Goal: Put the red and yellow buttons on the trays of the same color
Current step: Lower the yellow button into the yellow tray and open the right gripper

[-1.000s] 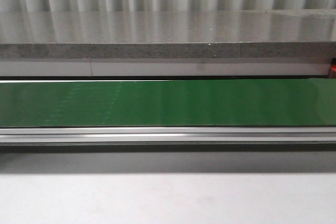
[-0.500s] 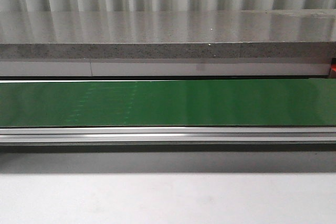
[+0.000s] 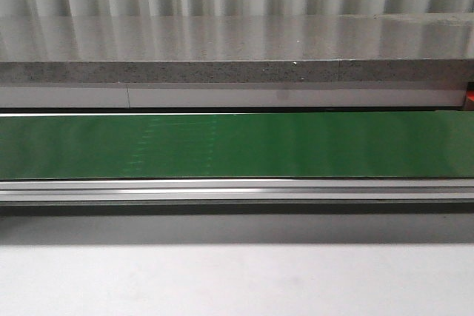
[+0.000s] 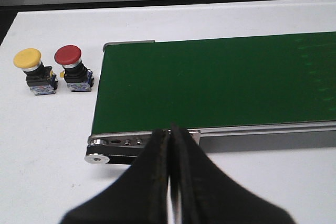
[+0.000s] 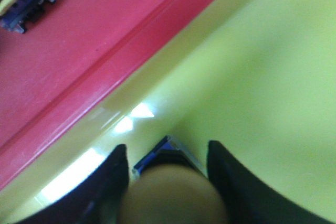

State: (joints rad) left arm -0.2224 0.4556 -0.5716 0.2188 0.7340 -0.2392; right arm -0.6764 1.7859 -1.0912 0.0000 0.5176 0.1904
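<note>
Since the earlier frames, only the faint marks on your green belt (image 3: 237,146) have drifted rightward. Your right gripper (image 5: 165,174) hangs low over the yellow tray (image 5: 262,77), jaws apart around a yellow button (image 5: 170,195), presumably to set it there. The red tray (image 5: 79,51) adjoins, holding something dark. Your left gripper (image 4: 170,140), jaws together, faces a spare yellow button (image 4: 32,69) and red button (image 4: 72,67) beside the belt end, unobstructed.

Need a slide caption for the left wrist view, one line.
Left gripper shut above the end of the green conveyor belt; yellow button and red button stand side by side on the white table.
</note>
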